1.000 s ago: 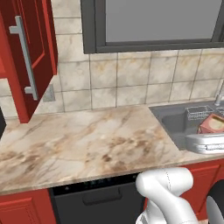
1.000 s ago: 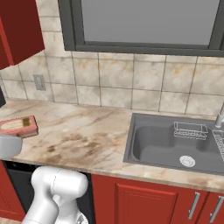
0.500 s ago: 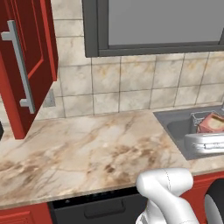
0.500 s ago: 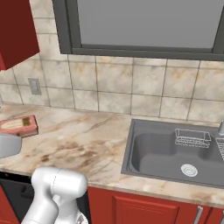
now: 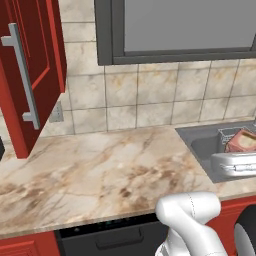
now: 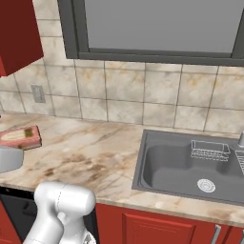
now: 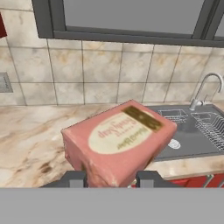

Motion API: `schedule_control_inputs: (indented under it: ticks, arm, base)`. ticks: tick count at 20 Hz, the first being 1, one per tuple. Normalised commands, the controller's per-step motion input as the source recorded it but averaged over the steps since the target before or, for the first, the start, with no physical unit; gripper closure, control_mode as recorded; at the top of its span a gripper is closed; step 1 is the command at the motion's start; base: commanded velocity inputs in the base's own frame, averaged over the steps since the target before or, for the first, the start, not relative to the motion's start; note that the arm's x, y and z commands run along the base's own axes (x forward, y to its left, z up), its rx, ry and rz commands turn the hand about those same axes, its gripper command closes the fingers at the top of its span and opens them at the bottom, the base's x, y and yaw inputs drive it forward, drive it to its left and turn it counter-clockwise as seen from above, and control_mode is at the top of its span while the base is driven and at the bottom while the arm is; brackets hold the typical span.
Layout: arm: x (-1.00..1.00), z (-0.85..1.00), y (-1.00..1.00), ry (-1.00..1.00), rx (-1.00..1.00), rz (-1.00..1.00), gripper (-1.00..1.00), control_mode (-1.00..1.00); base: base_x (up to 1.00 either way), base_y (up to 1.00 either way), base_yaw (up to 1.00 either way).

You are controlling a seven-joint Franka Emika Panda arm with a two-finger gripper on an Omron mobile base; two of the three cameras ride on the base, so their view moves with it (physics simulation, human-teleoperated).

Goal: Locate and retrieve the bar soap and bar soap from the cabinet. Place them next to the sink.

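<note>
Carrying over the marble counter [image 7: 30, 140] toward the grey sink [image 7: 192, 135] (tap [image 7: 202, 89] and wire rack behind it): pink bar soap [image 7: 118, 144], clamped between the fingertips [image 7: 75, 178] by its lower sides. Probably light, rigid, somewhat slippery; best pinched across flat faces. Nothing blocking the bare counter edge beside the basin.
</note>
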Motion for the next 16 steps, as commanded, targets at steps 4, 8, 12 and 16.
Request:
schedule_control_inputs:
  ticks: [4, 8, 12, 16]
  arm:
    - [0.0, 0.0, 0.0, 0.0, 0.0, 0.0, 1.0, 1.0]
    - [0.1, -0.1, -0.12, 0.01, 0.01, 0.0, 1.0, -1.0]
    - [0.71, -0.33, -0.53, 0.2, 0.05, 0.02, 1.0, -1.0]
    - [0.83, -0.19, -0.39, 0.18, 0.03, 0.1, 1.0, -1.0]
  base:
    - [0.0, 0.0, 0.0]
    - [0.09, -0.03, -0.01]
    - [0.0, 0.0, 0.0]
    - [0.0, 0.0, 0.0]
